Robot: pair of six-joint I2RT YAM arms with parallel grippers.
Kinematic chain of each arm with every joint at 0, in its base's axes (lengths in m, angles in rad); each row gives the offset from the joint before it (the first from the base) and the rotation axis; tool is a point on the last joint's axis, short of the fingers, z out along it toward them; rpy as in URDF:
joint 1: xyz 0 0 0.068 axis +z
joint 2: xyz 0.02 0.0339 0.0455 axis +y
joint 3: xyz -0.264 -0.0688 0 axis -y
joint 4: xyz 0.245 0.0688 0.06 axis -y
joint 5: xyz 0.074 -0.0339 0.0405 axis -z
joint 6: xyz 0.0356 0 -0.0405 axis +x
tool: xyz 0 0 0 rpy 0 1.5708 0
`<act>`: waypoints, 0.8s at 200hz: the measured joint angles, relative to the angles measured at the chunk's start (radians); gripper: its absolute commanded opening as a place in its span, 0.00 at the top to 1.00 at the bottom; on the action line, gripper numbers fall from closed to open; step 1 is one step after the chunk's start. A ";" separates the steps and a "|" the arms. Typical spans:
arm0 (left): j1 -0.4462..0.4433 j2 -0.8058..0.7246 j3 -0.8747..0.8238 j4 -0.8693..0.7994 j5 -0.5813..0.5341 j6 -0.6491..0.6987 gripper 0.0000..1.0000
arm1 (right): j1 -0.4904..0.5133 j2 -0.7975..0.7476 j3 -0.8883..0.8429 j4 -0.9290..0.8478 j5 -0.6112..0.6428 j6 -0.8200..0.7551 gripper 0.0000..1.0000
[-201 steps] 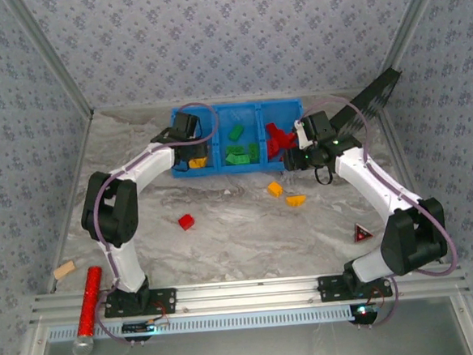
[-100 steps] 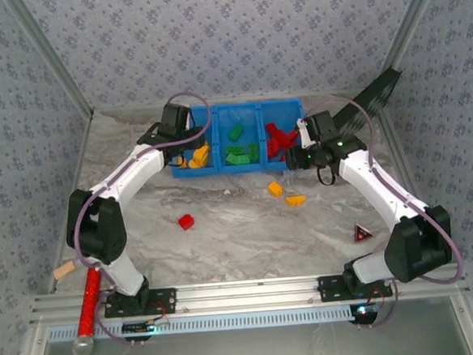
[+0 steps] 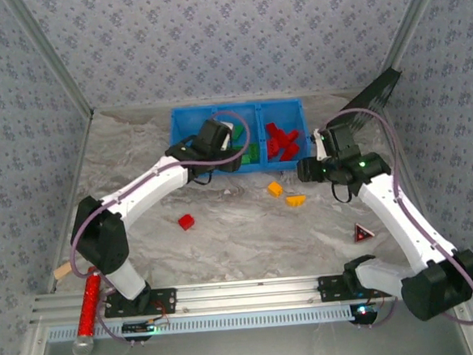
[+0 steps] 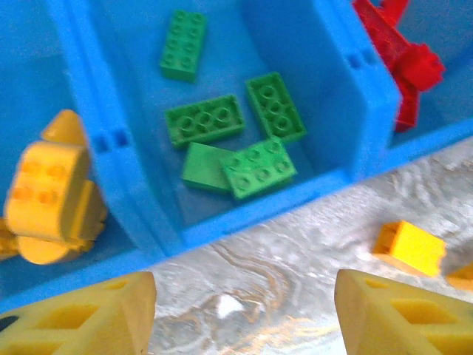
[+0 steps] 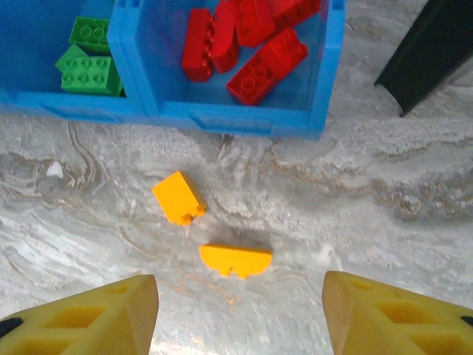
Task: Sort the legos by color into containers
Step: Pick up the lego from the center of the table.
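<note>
The blue tray (image 3: 284, 164) of containers stands at the back of the table. Its left compartment holds yellow legos (image 4: 52, 196), the middle one green legos (image 4: 222, 126), the right one red legos (image 5: 244, 44). My left gripper (image 4: 244, 318) is open and holds nothing; it hovers over the tray's front wall (image 4: 244, 222) by the middle compartment (image 3: 218, 142). My right gripper (image 5: 240, 318) is open and holds nothing, above two yellow legos (image 5: 179, 197) (image 5: 235, 259) that lie on the table in front of the tray (image 3: 307, 169). A red lego (image 3: 186, 222) lies alone on the table, nearer to me on the left.
A black flat panel (image 3: 373, 95) leans at the back right beside the tray. A small red triangular piece (image 3: 362, 234) lies near the right arm. A red glittery tube (image 3: 87, 302) and a small wooden block (image 3: 64, 271) lie at the near left edge.
My left arm swung right from the left compartment to the middle one's front. My right gripper drew back from the red compartment toward the loose yellow legos. Both jaws widened.
</note>
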 measured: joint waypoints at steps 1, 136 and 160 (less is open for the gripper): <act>-0.002 0.000 0.000 -0.001 0.000 -0.002 0.34 | 0.000 -0.002 -0.002 -0.002 0.000 0.001 0.35; -0.211 0.405 0.306 -0.077 0.003 -0.287 0.28 | -0.046 -0.130 -0.179 0.047 -0.010 0.103 0.20; -0.225 0.482 0.372 -0.106 0.003 -0.331 0.27 | -0.046 -0.137 -0.209 0.087 -0.027 0.103 0.20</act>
